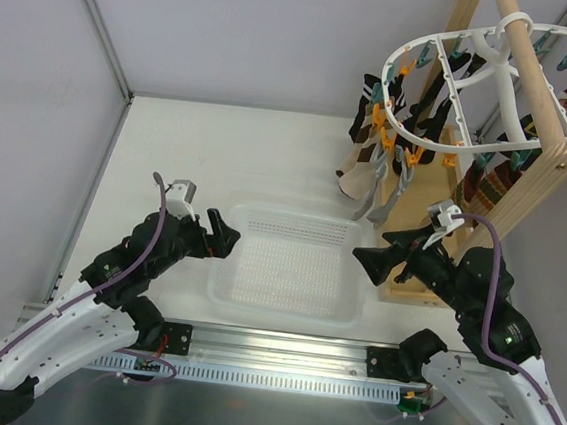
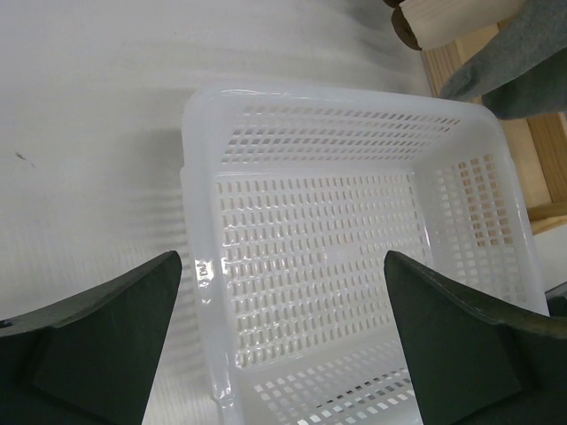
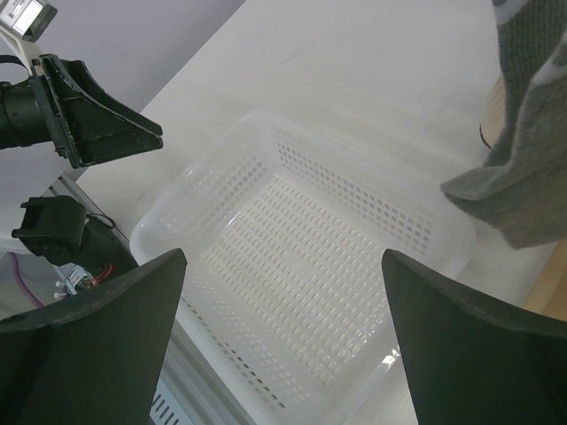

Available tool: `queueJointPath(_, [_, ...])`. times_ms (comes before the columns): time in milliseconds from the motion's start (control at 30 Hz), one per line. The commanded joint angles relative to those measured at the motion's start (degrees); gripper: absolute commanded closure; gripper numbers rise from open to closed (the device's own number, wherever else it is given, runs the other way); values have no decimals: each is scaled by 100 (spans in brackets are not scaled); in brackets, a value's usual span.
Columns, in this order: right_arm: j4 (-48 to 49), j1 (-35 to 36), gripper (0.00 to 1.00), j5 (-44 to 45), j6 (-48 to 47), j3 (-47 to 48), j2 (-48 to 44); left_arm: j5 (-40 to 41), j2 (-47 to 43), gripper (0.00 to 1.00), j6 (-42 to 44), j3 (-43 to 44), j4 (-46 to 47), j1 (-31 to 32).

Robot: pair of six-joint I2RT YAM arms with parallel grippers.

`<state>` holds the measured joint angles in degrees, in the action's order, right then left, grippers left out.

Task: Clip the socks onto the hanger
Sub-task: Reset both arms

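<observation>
Grey socks (image 1: 395, 183) hanging from the white hanger (image 1: 441, 145), over the far right corner of the surface (image 1: 220, 146).
Nearer, a white basket (image 1: 297, 224) in the middle; left tool (image 1: 223, 231) and right tool (image 1: 369, 264) wide open beside it, holding nothing.

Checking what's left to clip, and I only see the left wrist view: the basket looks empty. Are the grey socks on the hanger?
Observer: Yes. From the top camera, the grey socks hang from clips on the hanger, beyond the far right corner of the basket.
Operator: Where's the right arm?
Observer: The right arm is at the basket's right rim, jaws open, empty.
Operator: Anything else hanging?
Observer: Black socks and a beige sock hang beside the grey ones.
</observation>
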<state>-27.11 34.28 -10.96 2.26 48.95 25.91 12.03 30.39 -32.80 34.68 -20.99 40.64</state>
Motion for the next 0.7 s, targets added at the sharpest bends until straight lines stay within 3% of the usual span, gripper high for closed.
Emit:
queueJointPath(0, [364,35,3,94,-138,-8,10,80,81,1,-8,39,-98,-30])
queueJointPath(667, [277,35,3,252,-173,53,90,326,54,1,10,136,-98,-30])
